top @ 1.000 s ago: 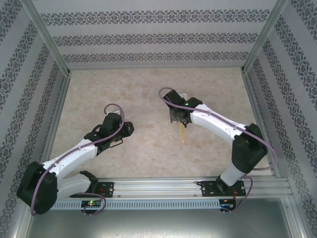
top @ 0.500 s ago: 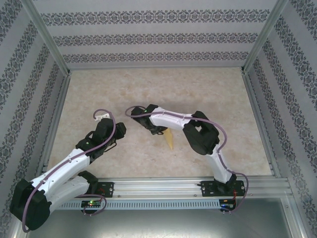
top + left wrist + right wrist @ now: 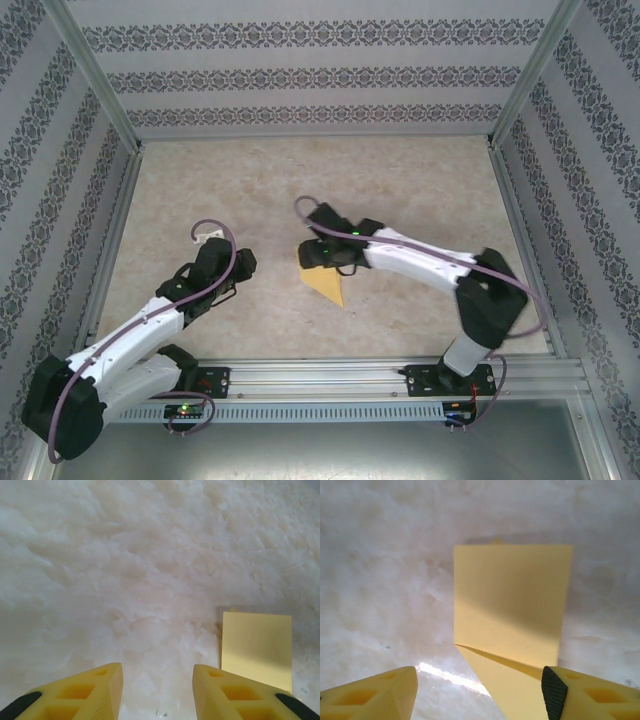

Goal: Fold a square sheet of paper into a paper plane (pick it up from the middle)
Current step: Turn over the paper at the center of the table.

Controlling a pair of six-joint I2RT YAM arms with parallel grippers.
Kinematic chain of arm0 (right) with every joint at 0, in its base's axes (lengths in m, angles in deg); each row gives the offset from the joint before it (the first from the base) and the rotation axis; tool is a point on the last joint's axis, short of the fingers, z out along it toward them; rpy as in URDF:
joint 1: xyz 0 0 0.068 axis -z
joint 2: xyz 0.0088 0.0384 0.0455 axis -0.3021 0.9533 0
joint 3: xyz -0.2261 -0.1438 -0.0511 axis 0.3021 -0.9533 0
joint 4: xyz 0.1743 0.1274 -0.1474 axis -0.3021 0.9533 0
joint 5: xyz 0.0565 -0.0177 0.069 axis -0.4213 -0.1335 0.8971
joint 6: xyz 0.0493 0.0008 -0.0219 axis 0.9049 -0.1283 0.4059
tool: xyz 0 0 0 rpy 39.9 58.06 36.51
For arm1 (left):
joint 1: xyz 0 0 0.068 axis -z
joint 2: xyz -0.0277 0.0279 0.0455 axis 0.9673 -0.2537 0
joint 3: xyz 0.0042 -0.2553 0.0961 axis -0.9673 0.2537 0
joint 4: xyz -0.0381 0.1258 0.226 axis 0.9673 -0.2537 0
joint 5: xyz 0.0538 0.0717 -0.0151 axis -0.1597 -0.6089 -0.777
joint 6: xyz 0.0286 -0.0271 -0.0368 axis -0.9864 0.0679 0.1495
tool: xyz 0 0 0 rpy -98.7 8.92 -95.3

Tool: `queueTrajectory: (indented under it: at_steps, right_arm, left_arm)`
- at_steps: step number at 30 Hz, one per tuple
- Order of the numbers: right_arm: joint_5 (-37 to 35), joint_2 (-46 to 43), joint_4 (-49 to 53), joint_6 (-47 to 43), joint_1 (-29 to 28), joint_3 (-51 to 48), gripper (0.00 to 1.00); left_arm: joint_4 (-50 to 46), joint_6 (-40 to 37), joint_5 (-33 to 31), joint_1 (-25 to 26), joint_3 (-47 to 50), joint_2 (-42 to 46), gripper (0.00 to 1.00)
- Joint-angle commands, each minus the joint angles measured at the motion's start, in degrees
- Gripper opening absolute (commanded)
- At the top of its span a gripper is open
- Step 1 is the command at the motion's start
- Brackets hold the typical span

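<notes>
The square sheet of paper is folded into a yellow-orange paper plane [image 3: 325, 284] that lies on the table at mid-centre, its sharp nose pointing toward the near edge. My right gripper [image 3: 316, 258] hovers over its far end. In the right wrist view the plane [image 3: 512, 600] lies between and ahead of the open right gripper [image 3: 480, 675], one flap slightly raised, and the black-padded right finger [image 3: 554, 692] is at its edge. My left gripper [image 3: 246, 263] sits to the plane's left. It is open [image 3: 157, 669] with nothing between its fingers, and the plane [image 3: 256, 647] shows to its right.
The table is a pale mottled surface [image 3: 250, 190] fenced by patterned walls [image 3: 300, 75] and an aluminium frame [image 3: 115, 240]. A rail [image 3: 330, 378] with both arm bases runs along the near edge.
The right gripper, shut on the paper held edge-on a second ago, swung left and toward the near edge and opened. The plane now lies flat on the table. The left arm drew back slightly.
</notes>
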Motion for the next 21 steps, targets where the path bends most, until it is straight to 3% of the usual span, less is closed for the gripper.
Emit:
queueTrajectory:
  at_steps: [1, 3, 7, 12, 21]
  right_arm:
    - [17.98, -3.68, -18.53, 3.46, 7.87, -11.72, 0.42]
    - [24.53, -4.16, -23.99, 4.92, 11.67, -16.25, 0.19]
    - [31.24, -2.52, -27.53, 4.56, 15.2, -20.47, 0.05]
    - [33.06, -0.34, -31.58, 5.66, 15.42, -21.61, 0.02]
    - [31.89, 9.46, -33.21, 7.42, 15.99, -16.2, 0.07]
  left_arm:
    - [3.14, -1.77, 5.26, -0.43, -1.76, -3.62, 0.43]
    - [4.59, -2.69, 8.97, -0.45, -3.22, -7.08, 0.44]
    - [6.75, -3.4, 16.24, -0.39, -6.51, -14.93, 0.43]
    - [8.57, -2.66, 21.0, 0.4, -9.24, -21.63, 0.42]
    - [7.33, -2.59, 22.09, 0.99, -11.38, -24.95, 0.42]
